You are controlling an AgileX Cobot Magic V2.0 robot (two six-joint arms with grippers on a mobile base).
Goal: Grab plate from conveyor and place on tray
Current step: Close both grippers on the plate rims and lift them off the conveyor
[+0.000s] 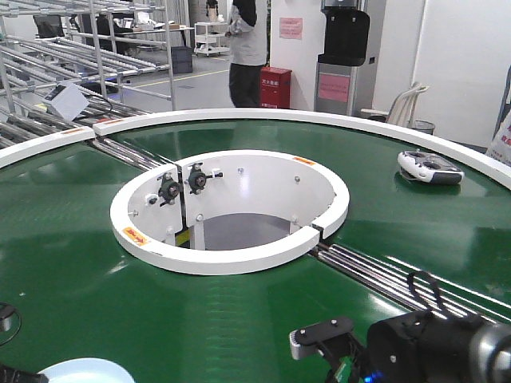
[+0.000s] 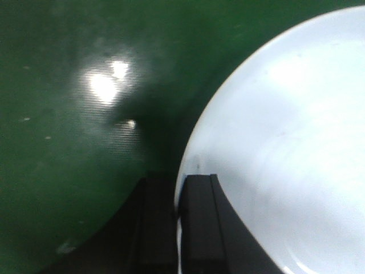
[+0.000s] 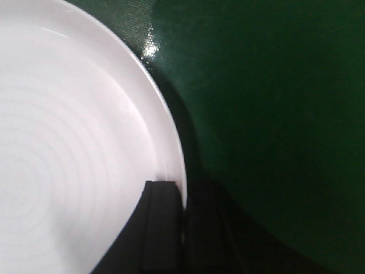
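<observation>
left hand: (image 2: 177,187) clenched on the rim of the plate (image 2: 285,142); one finger (image 2: 199,228) lies over the plate's top face, the other sits outside the rim above the belt
plate: pale white, on the near-left part of the conveyor (image 1: 72,239), cut off by the bottom edge of the front view (image 1: 84,371)
plate lifted or resting: cannot tell
right hand: (image 3: 183,191) clamped on the edge of the ringed plate (image 3: 68,154); one finger (image 3: 162,228) on the plate's face, the other just outside the rim
ringed plate: white with faint concentric rings, green belt just beside it; it is not the same plate the left hand holds
right arm: (image 1: 431,343) black, low at near-right of the front view, over the belt
roller strips: (image 1: 383,275) steel, running from the central opening (image 1: 239,227) toward the right arm
handheld device: (image 1: 429,166) white and grey, lying on the belt at far right, well apart from the plate
background: person (image 1: 247,48) standing beyond the ring, red box (image 1: 275,86) beside them, roller racks (image 1: 48,88) at far left
</observation>
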